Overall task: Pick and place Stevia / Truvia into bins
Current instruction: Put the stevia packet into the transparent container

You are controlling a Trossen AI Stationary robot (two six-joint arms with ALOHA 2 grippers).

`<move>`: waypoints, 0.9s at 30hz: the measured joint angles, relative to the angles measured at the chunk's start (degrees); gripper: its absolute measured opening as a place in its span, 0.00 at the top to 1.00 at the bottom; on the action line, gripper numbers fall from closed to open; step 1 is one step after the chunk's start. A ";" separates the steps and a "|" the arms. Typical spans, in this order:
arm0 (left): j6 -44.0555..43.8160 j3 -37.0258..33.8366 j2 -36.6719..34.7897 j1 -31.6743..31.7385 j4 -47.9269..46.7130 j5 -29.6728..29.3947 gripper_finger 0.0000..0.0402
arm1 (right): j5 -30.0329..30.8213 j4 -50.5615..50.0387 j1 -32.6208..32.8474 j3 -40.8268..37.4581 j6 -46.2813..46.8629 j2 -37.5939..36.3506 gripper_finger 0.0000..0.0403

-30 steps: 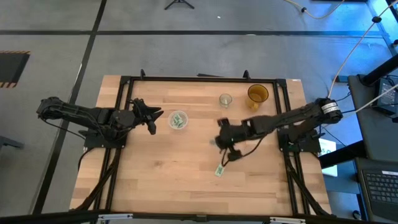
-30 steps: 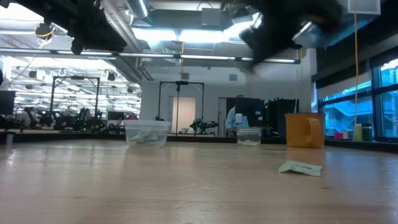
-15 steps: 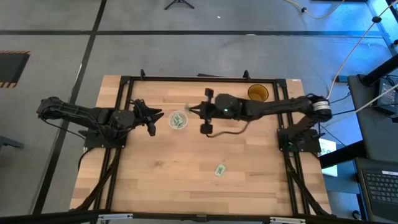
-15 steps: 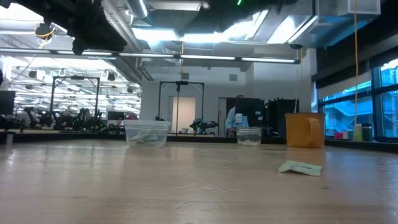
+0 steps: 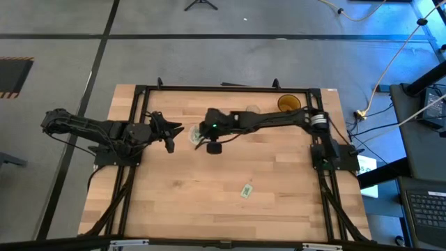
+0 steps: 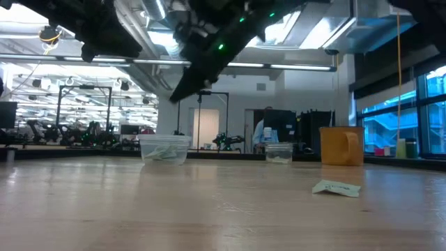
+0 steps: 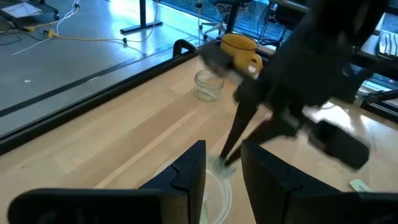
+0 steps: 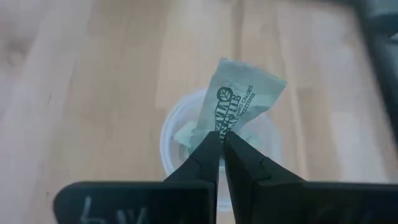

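My right gripper point(image 8: 221, 134) reaches across the table to the wide clear cup point(image 6: 164, 150) and is shut on a pale green sachet point(image 8: 245, 93). The gripper hangs just above that cup's rim point(image 8: 166, 140), and more green sachets lie inside the cup. Another sachet point(image 5: 246, 190) lies flat on the wood toward the near edge. My left gripper point(image 5: 173, 132) waits open, raised off the table left of the cup, with nothing between its fingers. My right gripper pinches the sachet's lower end point(image 8: 222, 127) between its two fingertips. The fingers slant downward from the table's right. The rest of the sachet sticks out past the fingertips, lifted clear over the clear cup's opening.
A small glass jar point(image 5: 252, 110) and a yellow mug point(image 5: 288, 104) stand near the far edge, right of the clear cup. A black frame point(image 5: 230, 88) runs around the table. Bare wood lies toward the near edge around the loose sachet.
My right gripper has swung from the middle of the table, near the loose sachet, toward the far left. It stays shut on its sachet and now hangs over the clear cup. The sachet on the table has not moved.
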 joint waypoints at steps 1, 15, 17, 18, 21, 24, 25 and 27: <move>0.00 0.00 0.00 0.00 -0.01 0.00 0.76 | -0.26 -0.78 0.00 0.96 -0.01 1.19 0.95; 0.00 0.00 0.00 0.00 -0.08 -0.02 0.76 | -0.34 -3.40 -0.17 4.03 -0.54 7.29 0.95; 0.00 0.00 0.00 0.00 -0.08 -0.02 0.76 | 0.10 -3.23 -0.36 4.03 -0.53 7.29 0.95; 0.00 0.00 0.00 0.00 -0.06 -0.02 0.76 | 0.47 -3.21 -0.46 4.03 -0.42 7.29 0.95; 0.01 0.00 0.00 0.00 -0.07 -0.02 0.76 | 1.09 -3.23 -1.13 4.03 -0.28 7.29 0.95; 0.00 0.00 0.00 0.00 -0.07 -0.02 0.76 | 1.36 -3.25 -1.79 4.03 -0.27 7.29 0.95; 0.01 0.00 0.00 0.00 -0.06 -0.02 0.76 | 1.42 -3.26 -1.98 4.03 -0.27 7.29 0.95; 0.00 0.00 0.00 0.00 -0.08 -0.02 0.76 | 1.38 -3.53 -2.20 4.03 -0.26 7.29 0.95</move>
